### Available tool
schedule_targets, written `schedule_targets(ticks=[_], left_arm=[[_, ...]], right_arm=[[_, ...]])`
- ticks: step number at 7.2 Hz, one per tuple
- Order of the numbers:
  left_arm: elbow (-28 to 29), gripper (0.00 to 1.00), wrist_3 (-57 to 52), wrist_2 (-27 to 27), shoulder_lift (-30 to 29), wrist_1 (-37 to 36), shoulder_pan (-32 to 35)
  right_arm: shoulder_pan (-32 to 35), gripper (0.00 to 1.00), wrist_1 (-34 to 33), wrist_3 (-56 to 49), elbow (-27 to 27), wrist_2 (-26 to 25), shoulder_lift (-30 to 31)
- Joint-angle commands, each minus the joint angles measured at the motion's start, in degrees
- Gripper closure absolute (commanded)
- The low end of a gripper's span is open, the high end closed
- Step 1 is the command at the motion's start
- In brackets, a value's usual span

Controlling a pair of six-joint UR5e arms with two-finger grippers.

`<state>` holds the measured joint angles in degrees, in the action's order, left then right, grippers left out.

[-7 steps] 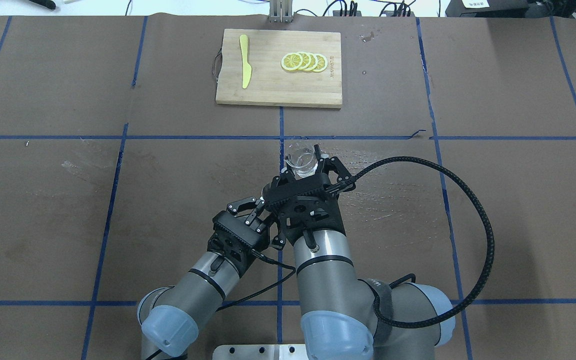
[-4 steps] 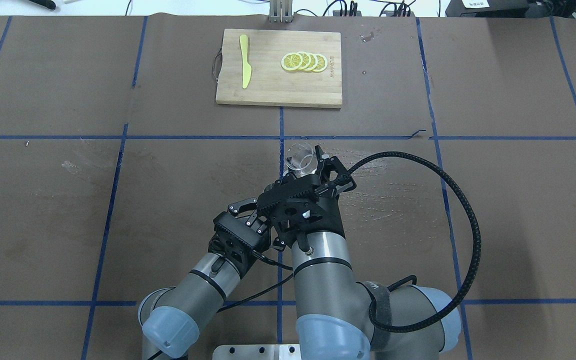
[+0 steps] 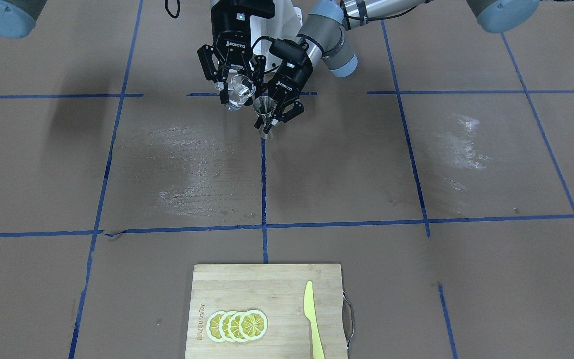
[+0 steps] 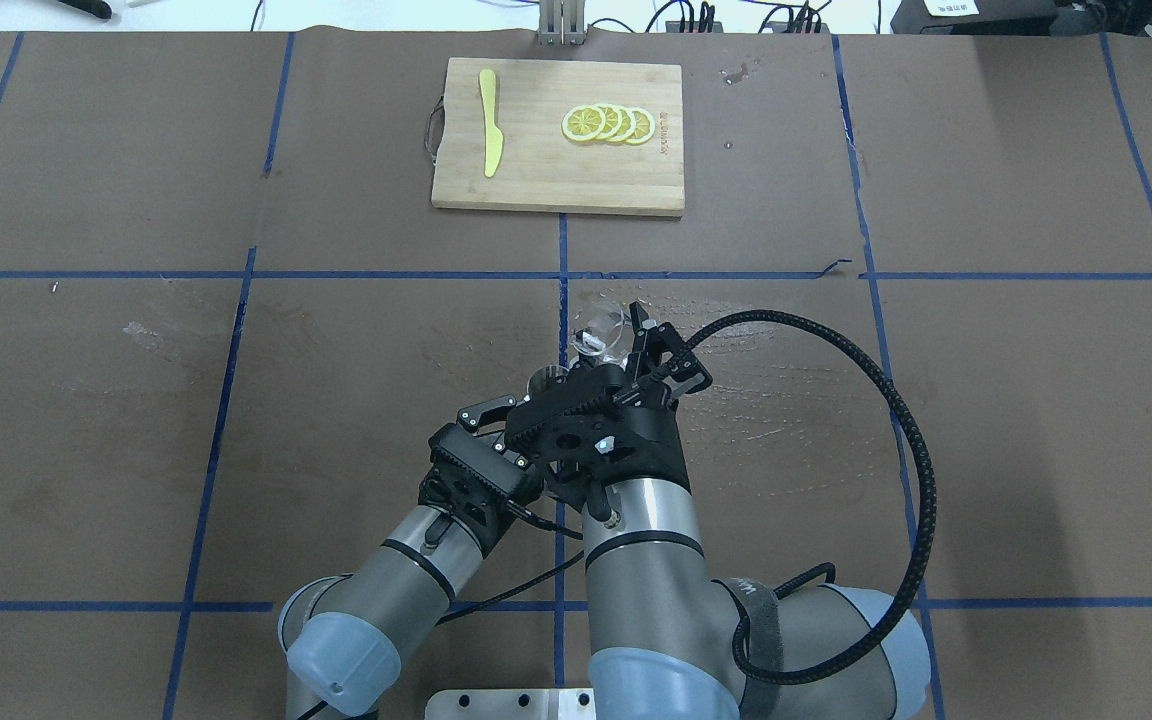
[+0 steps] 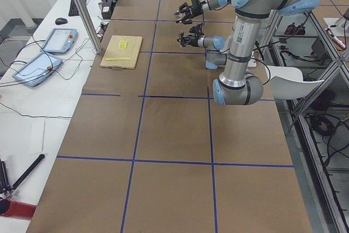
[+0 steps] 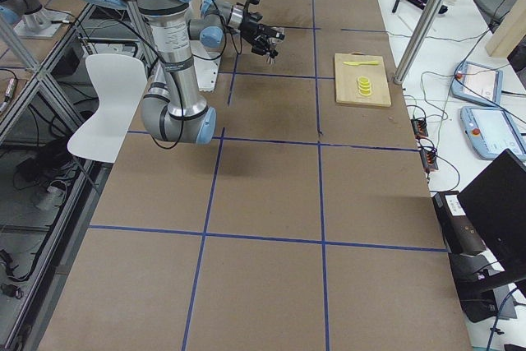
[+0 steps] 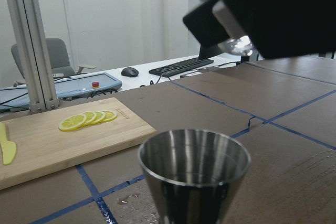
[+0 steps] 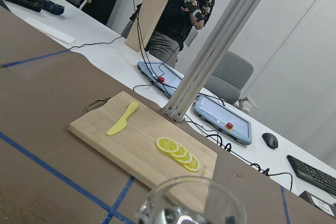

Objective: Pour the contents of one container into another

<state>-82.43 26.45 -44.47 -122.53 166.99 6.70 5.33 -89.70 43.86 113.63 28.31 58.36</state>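
Right now both arms meet above the middle of the bench, nearer the robot's edge. The right gripper is clenched around the glass cup, which tips toward the jigger. The left gripper grasps the jigger upright, just beside and below the cup. A cutting board lies at the far edge.
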Motion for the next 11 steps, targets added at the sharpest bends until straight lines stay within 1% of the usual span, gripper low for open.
schedule_targets(ticks=[1,7,11], left_arm=[[0.51,1.00,0.00,0.00,-0.69,0.00,-0.02],[0.95,1.00,0.00,0.00,-1.13,-0.09,-0.02],[1.04,1.00,-0.17,0.00,-1.14,-0.09,-0.28]], right_arm=[[-0.15,1.00,-0.13,-3.15,-0.07,0.08,-0.09],[-0.15,1.00,-1.62,-9.75,-0.16,-0.10,-0.88],[-0.06,1.00,-4.96,-14.41,-0.07,-0.18,-1.23]])
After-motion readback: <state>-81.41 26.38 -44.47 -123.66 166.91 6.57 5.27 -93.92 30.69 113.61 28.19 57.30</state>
